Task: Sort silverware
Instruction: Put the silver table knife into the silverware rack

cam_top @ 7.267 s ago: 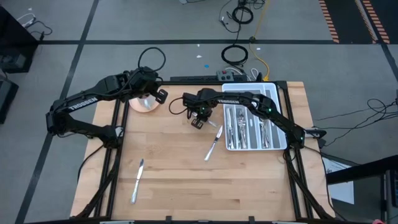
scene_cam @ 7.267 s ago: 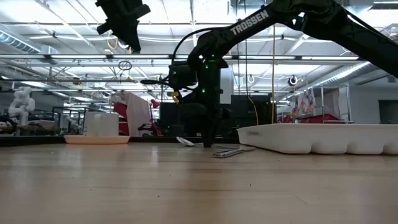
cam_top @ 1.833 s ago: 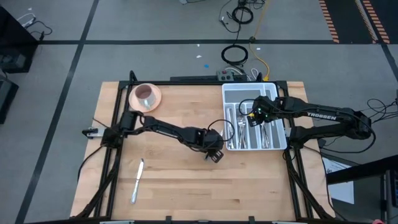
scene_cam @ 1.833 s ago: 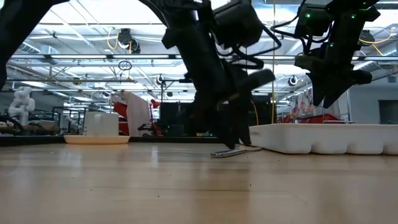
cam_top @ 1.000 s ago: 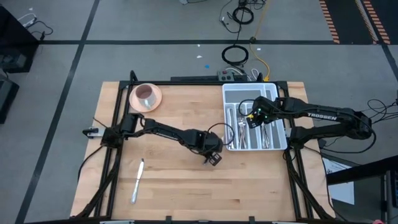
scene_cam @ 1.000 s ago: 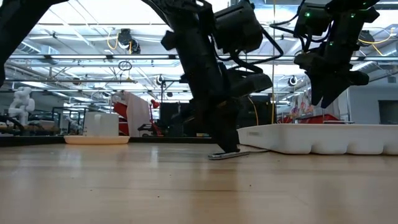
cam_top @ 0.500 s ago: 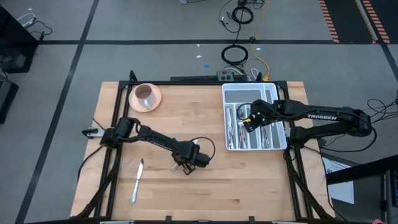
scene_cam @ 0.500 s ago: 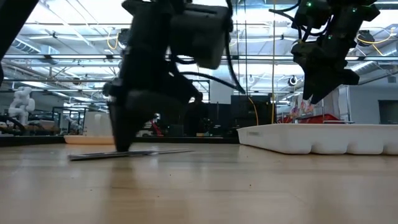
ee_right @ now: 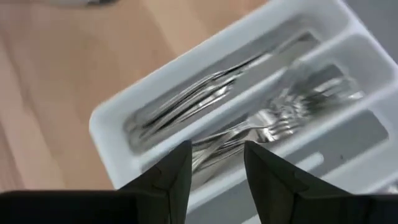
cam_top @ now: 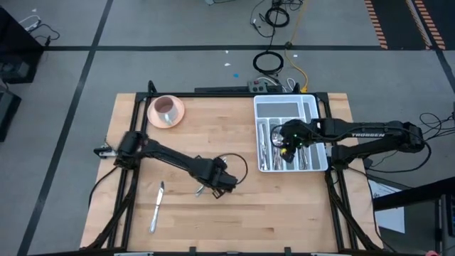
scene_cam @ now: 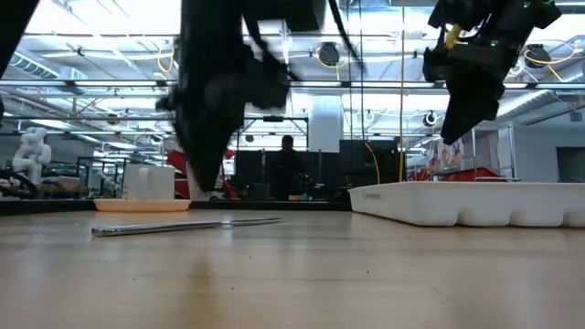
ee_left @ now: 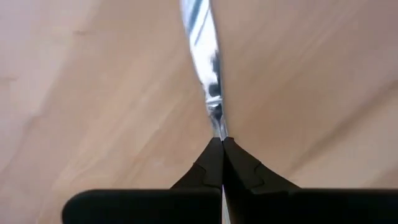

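Note:
A slim silver piece of silverware (scene_cam: 183, 225) lies flat on the wooden table near its middle; a short end of it (cam_top: 201, 190) shows beside my left arm. My left gripper (cam_top: 217, 186) is shut and points straight down. In the low view its tip (scene_cam: 203, 187) stands a little above the piece. In the left wrist view the piece (ee_left: 208, 74) runs away from the shut fingertips (ee_left: 221, 146). My right gripper (ee_right: 214, 168) is open above the white tray (cam_top: 257, 135), with nothing between its fingers. More silverware (ee_right: 249, 124) lies in the tray's compartments.
A second knife (cam_top: 156, 206) lies flat near the table's near left. A pink saucer with a cup (cam_top: 166, 110) stands at the far left. The white tray's wall (scene_cam: 466, 201) rises at the right. Bare wood spans the near half.
My left gripper, shut, has gone from the tray's near left corner toward the table's left and near edge, sliding the silver piece along the wood with it. It has then risen off the piece, which stays flat. My right gripper has turned about its own axis above the tray.

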You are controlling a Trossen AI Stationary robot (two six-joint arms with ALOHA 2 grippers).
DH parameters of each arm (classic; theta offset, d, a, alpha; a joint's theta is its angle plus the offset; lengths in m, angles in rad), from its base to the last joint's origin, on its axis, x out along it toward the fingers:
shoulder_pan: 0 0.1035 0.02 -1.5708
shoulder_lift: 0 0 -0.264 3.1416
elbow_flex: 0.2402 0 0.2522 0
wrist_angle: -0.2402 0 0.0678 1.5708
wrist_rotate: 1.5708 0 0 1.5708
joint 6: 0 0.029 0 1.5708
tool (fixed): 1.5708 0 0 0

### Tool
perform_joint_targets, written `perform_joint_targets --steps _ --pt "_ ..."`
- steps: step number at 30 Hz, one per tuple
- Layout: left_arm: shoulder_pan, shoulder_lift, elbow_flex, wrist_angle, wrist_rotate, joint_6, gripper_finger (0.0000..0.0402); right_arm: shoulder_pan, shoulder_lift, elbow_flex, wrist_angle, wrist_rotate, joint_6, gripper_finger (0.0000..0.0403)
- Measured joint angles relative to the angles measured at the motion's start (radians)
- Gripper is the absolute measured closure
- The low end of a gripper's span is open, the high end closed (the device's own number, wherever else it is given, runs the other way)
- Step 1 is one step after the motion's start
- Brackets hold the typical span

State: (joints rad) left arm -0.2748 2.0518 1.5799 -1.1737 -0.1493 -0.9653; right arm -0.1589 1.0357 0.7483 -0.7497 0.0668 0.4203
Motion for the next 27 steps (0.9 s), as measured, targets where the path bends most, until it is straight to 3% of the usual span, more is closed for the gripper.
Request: perform_joint_targets --steps 6,11,18,27 --pt "-0.021 -0.191 0.003 -0.110 -0.038 -0.106 0.0401 0.048 0.073 0.000 0.065 -0.024 -0.244 0.0243" --pt "-0.037 -0.302 0.003 -0.224 -0.046 -0.176 0.0377 0.104 0.254 0.046 0.209 -0.100 -0.347 0.0207" --pt "-0.073 -0.410 0.003 -0.403 -0.036 -0.214 0.0346 0.169 0.616 0.379 0.127 -0.135 -0.564 0.0173" --pt "-0.097 -0.583 -0.002 -0.397 -0.016 -0.297 0.0343 0.188 0.957 0.851 -0.034 -0.152 -0.842 0.0178"
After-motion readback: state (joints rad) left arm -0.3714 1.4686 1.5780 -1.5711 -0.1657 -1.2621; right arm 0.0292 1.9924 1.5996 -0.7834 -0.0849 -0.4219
